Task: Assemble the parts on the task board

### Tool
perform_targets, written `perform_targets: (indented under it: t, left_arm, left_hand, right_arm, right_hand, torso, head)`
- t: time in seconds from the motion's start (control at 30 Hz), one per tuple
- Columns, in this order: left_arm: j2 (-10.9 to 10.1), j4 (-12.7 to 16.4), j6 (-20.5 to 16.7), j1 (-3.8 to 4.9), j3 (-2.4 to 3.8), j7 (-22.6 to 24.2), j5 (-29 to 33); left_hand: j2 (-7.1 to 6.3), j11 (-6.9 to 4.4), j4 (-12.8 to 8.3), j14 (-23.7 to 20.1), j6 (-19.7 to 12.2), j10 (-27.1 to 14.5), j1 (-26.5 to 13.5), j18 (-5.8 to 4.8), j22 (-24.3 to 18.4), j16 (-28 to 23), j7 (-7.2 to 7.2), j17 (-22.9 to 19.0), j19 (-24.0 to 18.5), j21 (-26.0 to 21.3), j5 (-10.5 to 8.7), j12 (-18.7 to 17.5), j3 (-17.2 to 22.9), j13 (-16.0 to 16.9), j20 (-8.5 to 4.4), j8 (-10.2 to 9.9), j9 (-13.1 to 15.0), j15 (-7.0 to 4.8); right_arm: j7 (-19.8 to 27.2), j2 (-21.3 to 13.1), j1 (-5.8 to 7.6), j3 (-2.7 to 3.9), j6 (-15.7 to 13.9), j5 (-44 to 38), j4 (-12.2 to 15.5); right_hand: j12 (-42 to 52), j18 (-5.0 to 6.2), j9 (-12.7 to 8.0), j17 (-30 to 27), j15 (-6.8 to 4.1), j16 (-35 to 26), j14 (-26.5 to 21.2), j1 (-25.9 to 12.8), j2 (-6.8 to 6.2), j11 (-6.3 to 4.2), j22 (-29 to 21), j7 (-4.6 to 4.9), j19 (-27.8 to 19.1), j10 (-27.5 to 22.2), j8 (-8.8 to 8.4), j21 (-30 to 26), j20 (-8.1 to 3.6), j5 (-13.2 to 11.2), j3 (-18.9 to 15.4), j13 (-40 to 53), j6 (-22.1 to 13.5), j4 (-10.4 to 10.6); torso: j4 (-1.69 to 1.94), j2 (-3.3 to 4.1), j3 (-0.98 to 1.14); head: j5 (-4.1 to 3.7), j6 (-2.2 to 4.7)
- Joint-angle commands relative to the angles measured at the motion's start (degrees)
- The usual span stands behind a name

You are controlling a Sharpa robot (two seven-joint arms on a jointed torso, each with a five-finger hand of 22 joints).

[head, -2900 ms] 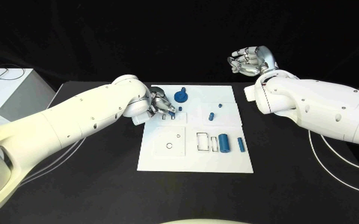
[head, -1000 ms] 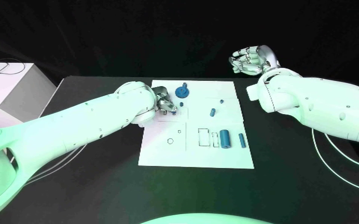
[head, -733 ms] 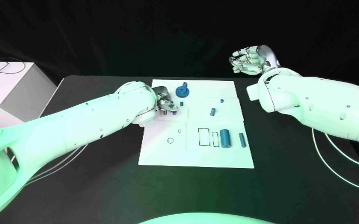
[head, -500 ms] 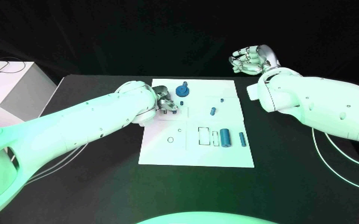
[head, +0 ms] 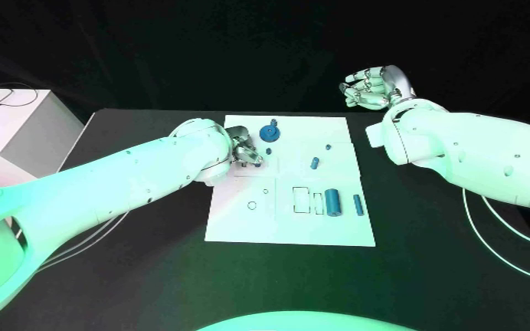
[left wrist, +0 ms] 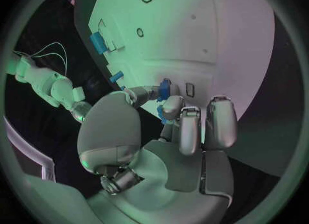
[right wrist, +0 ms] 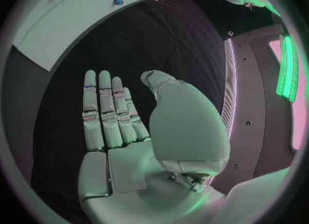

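Observation:
The white task board (head: 290,224) lies in the middle of the black table. My left hand (head: 245,153) is low over its far left part and pinches a small blue part (left wrist: 165,87) between thumb and finger, close to the board (left wrist: 212,38). On the board lie a blue gear-like part (head: 269,133), a small peg (head: 328,148), a short cylinder (head: 315,162), a thick cylinder (head: 332,201) and a slim one (head: 357,204). My right hand (head: 374,87) is raised beyond the board's far right corner, its fingers half curled and holding nothing.
A rectangular recess (head: 300,200) and a round hole (head: 252,205) are in the board's near half. A white box (head: 22,136) stands at the table's left edge. Thin cables (head: 486,231) trail under the right arm.
The left hand stays over the board's far left part with the small blue part in its fingers. The right hand stays raised.

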Motion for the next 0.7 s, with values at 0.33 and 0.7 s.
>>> perform_targets:
  t: [0.33, 0.7]
  left_arm:
    - [-0.4, 0.4, 2.3, -0.59, -0.16, -0.4, -0.6]
    - [-0.6, 0.4, 2.9, -0.59, -0.12, -0.4, -0.7]
  left_hand:
    - [0.82, -0.19, -8.9, 6.0, 2.0, 0.4, 0.3, -0.35, 0.1, 0.2, -1.71, 15.1, 0.3, 0.3, 0.16, -0.4, 8.6, -0.1, -0.17, 0.1, 10.5, -0.45]
    - [0.84, -0.19, -8.9, 6.0, 2.0, 0.4, 0.3, -0.34, 0.1, 0.2, -1.71, 15.1, 0.3, 0.3, 0.15, -0.4, 8.6, -0.1, -0.18, 0.1, 10.5, -0.46]
  right_arm:
    - [0.2, 0.1, -0.13, 0.01, 1.2, -0.6, -0.1]
    - [0.2, 0.1, -0.25, 0.01, 1.2, -0.6, -0.2]
  right_hand:
    - [-0.4, 0.71, -0.1, -0.2, 0.13, -0.5, -0.5, -0.7, -0.18, 0.22, -0.2, 1.11, -0.6, -0.2, -0.36, -0.2, -0.11, 0.2, -0.4, -0.2, -0.3, 0.0]
    - [-0.4, 0.71, -0.1, -0.2, 0.15, -0.6, -0.6, -0.8, -0.16, 0.24, -0.3, 1.12, -0.6, -0.2, -0.38, -0.3, -0.08, 0.2, -0.4, -0.2, -0.3, 0.0]
  torso:
    - [0.06, -0.03, 0.03]
    - [0.02, -0.03, 0.00]
  head:
    - [0.13, -0.19]
    - [0.16, -0.29]
